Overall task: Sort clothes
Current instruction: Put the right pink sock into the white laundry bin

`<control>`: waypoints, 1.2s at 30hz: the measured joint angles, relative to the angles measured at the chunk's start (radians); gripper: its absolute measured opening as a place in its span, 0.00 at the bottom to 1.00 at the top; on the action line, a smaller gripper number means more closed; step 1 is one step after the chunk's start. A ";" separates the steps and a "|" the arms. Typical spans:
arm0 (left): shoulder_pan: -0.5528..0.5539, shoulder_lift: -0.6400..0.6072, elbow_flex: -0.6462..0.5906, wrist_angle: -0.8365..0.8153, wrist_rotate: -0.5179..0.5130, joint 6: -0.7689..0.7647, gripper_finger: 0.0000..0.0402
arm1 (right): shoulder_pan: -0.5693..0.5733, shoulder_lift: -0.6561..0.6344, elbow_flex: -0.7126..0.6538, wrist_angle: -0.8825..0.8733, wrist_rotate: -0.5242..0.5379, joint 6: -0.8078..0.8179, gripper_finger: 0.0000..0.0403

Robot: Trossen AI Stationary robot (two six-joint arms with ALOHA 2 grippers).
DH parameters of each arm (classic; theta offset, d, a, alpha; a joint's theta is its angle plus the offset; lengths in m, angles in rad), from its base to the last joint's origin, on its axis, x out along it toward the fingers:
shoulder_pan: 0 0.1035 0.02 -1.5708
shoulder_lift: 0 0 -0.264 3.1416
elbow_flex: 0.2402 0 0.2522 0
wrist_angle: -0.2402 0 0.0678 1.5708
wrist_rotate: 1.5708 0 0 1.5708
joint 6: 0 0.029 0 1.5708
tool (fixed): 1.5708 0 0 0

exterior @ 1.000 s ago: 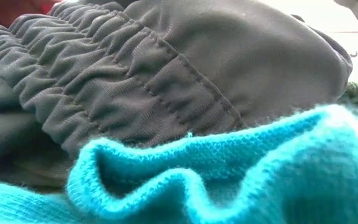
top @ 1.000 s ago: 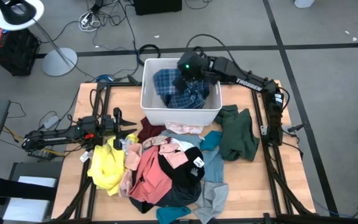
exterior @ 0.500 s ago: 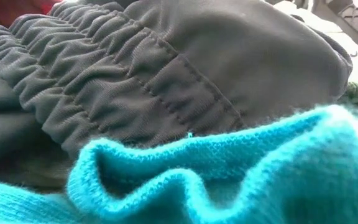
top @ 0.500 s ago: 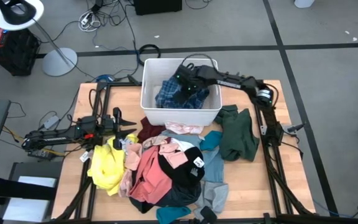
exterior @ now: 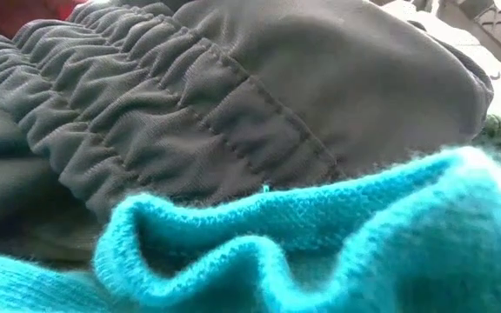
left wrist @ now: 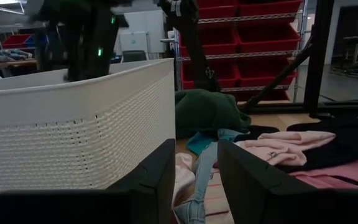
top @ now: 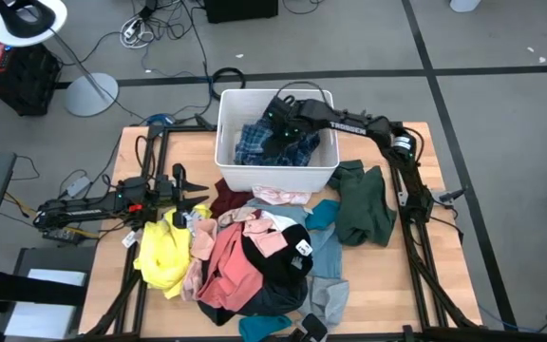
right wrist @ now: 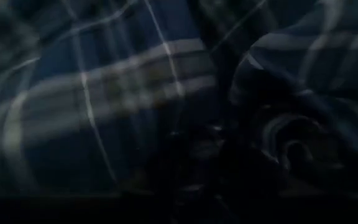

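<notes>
The clothes lie heaped on the wooden table [top: 425, 256]: a yellow one [top: 164, 252], a salmon pink one [top: 231, 266], a black one [top: 288, 252], a teal one [top: 323, 214], a maroon one [top: 228, 198] and a dark green one [top: 364, 204]. A blue plaid garment [top: 254, 144] lies inside the white bin [top: 231, 176] and fills the right wrist view [right wrist: 123, 93]. My right gripper [top: 280, 126] is down in the bin, right over the plaid. My left gripper [top: 194, 197] waits open at the table's left, level, with nothing between its fingers [left wrist: 196, 180].
The bin stands at the table's far edge, its wall [left wrist: 73, 124] close in front of my left gripper. The low view is blocked by a dark grey garment with an elastic waistband [exterior: 233, 104] and a teal knit [exterior: 320, 252]. Bare wood shows at the right.
My right gripper has come down from above the bin's far rim into the bin and tipped more steeply downward. The blue plaid garment, which hung bunched under it, has gone down with it and now lies in the bin.
</notes>
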 joint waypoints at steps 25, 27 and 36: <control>0.000 0.000 0.000 0.004 0.000 0.000 0.32 | 0.281 -0.466 0.004 -0.110 0.158 -0.055 0.38; 0.000 0.000 0.000 0.004 0.000 0.000 0.32 | 0.327 -0.473 0.004 -0.129 0.178 -0.055 0.38; 0.000 0.000 0.000 0.004 0.000 0.000 0.32 | 0.531 -0.472 -0.067 -0.127 0.250 -0.036 0.38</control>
